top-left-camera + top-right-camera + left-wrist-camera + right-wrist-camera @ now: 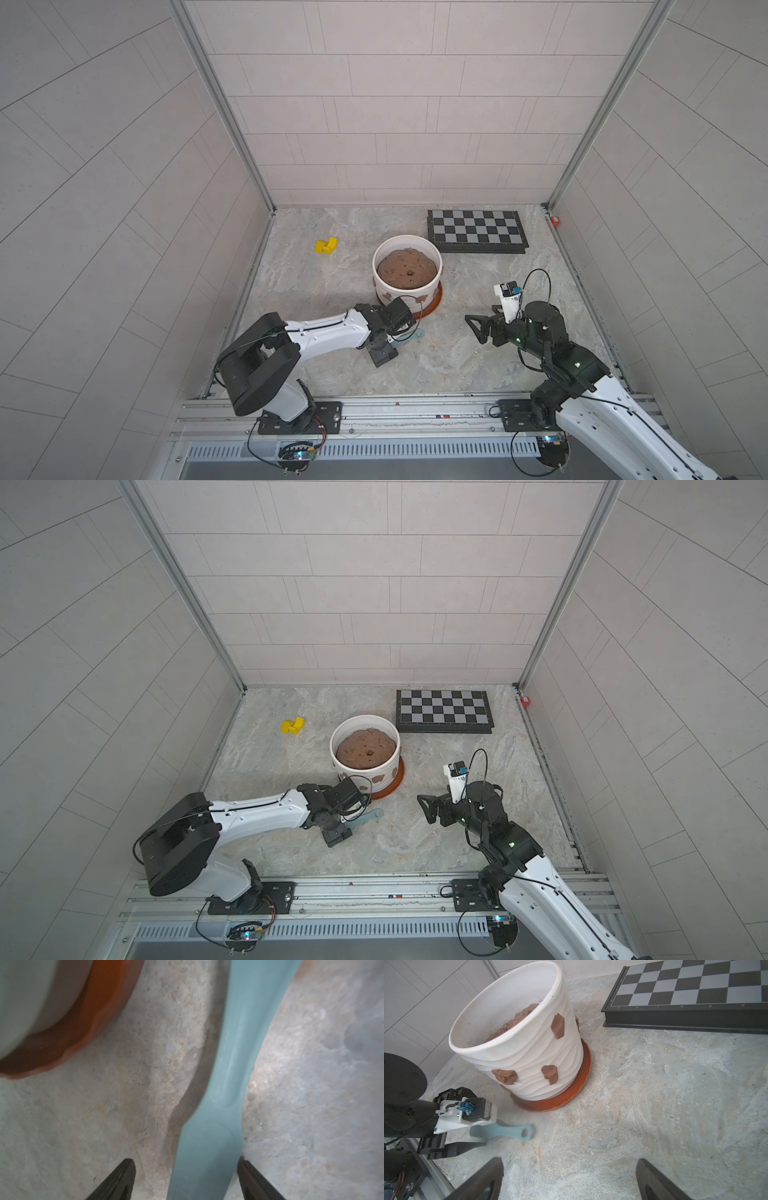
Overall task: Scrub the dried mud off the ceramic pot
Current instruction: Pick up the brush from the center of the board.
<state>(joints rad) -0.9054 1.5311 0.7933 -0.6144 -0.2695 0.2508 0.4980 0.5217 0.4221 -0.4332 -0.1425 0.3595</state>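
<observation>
Unclenched left hand (185, 1160) astride blue handle (232, 1053) near saucer rim (99, 1022); right hand (569, 1160) unclenched, apart.

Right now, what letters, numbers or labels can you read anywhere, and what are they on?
"h g f e d c": letters along the chessboard border, in the right wrist view.
Marks down its side border: too small to read.
On the ceramic pot and the blue tool: no text seen.
</observation>
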